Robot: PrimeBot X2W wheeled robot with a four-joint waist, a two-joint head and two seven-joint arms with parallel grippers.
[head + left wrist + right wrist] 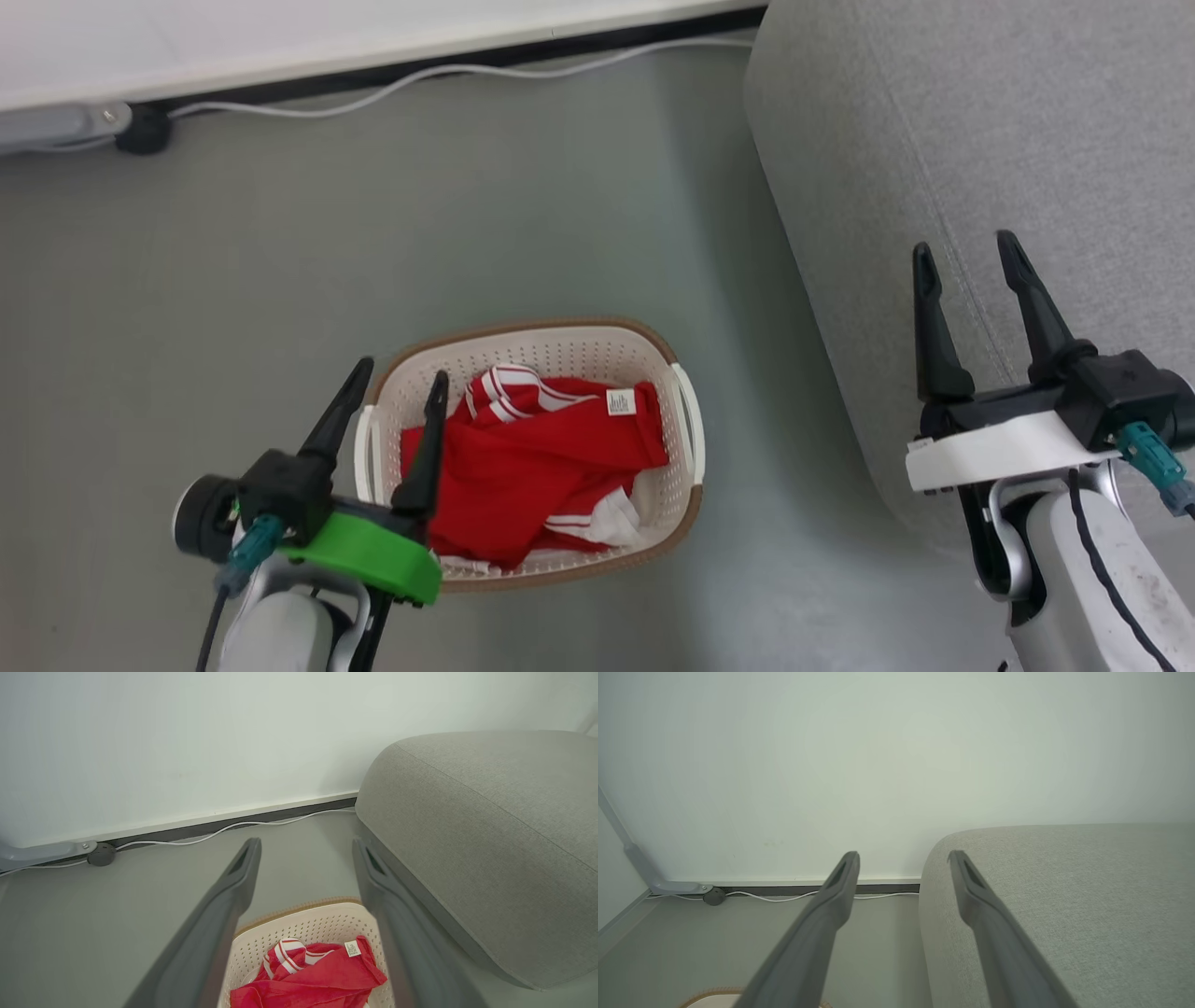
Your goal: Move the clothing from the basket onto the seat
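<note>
The red clothing (541, 457) with white stripes and a small white label lies crumpled in the cream basket (560, 350) on the floor; it also shows as clothing (308, 975) inside the basket (303, 921) in the left wrist view. My left gripper (400, 371) hangs open above the basket's left side, nothing between its fingers, seen as left gripper (306, 844). The grey seat (980, 159) fills the right. My right gripper (966, 247) stands open over the seat's front edge, seen as right gripper (903, 856) beside the seat (1064, 896).
A white cable (420, 79) runs along the dark baseboard at the wall, with a dark round foot (145, 131) at the far left. Grey floor (420, 233) lies open between basket, wall and seat.
</note>
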